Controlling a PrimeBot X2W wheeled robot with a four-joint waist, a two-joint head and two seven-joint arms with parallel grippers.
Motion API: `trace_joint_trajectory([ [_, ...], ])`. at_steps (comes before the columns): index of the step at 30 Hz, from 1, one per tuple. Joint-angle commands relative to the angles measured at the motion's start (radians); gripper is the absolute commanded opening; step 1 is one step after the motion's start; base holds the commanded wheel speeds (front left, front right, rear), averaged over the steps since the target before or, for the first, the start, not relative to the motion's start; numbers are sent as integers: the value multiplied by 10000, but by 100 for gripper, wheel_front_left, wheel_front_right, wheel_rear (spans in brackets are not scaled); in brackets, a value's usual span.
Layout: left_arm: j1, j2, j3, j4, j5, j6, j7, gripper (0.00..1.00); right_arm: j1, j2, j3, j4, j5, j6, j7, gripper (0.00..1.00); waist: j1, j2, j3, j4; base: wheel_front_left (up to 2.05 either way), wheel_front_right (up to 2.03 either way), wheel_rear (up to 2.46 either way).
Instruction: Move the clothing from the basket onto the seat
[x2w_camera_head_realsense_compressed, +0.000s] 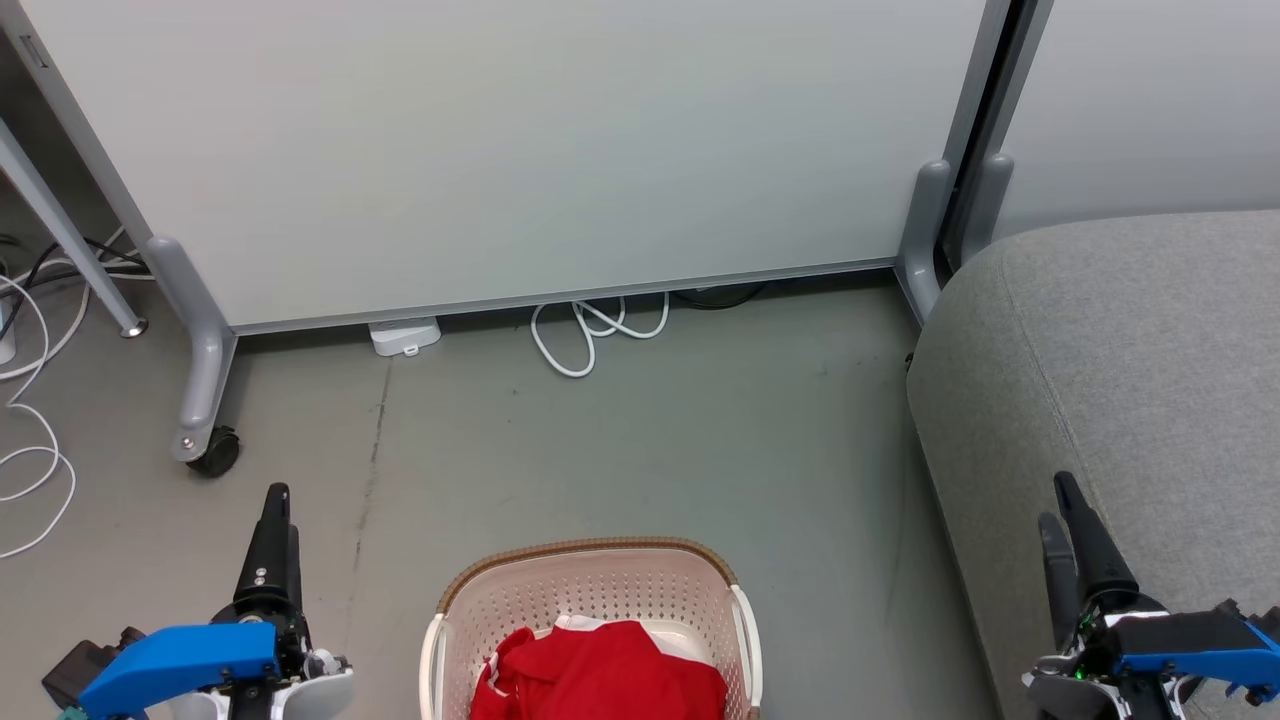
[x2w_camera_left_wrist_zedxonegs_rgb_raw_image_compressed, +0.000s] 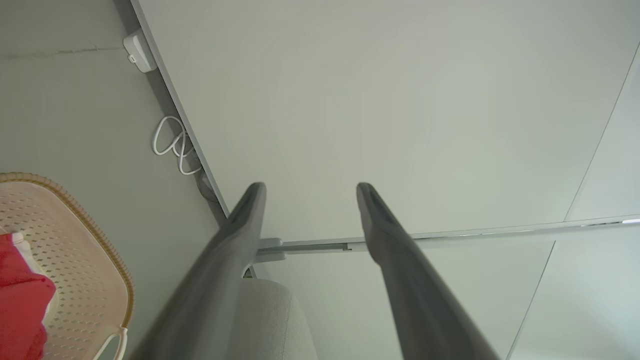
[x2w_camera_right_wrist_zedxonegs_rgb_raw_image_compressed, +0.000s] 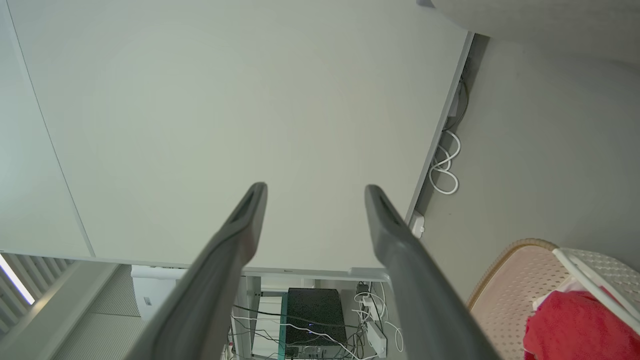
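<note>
Nothing is done yet: the clothing (x2w_camera_head_realsense_compressed: 600, 670) lies in the basket (x2w_camera_head_realsense_compressed: 590, 590) on the floor (x2w_camera_head_realsense_compressed: 640, 440), the seat (x2w_camera_head_realsense_compressed: 1130, 350) beside it looks bare, and the left hand (x2w_camera_left_wrist_zedxonegs_rgb_raw_image_compressed: 310, 190) and right hand (x2w_camera_right_wrist_zedxonegs_rgb_raw_image_compressed: 316, 190) hover released, empty.

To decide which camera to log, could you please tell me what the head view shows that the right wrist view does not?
Head view: the left end effector and the panel's black caster. Right wrist view: a black box amid cables and a white power strip beneath the panel. Shared: the open right end effector, the basket holding the clothing, and the looped white cable.
</note>
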Motion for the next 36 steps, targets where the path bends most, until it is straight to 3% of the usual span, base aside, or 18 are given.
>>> trace_joint_trajectory([
  [1, -320, 83, -25, -228, 274, -39, -93, 100, -206, -42, 37, -222, -259, 5, -95, 100, 0, 0, 2, 1, 0, 0, 0],
  [2, -337, 87, -75, -347, 871, 1, -229, 100, -220, -45, 91, -324, -826, 6, -232, 100, 0, 0, 11, 6, 0, 0, 0],
  [21, -375, 111, -821, -679, 4914, 570, -966, 100, -229, -60, 667, -968, -4661, 10, -969, 100, 0, 0, 59, 44, 0, 0, 0],
  [36, -405, 184, -1418, -455, 7419, 857, -1447, 100, -220, -71, 1037, -600, -7064, 13, -1447, 100, 0, 0, 64, 69, 0, 0, 0],
])
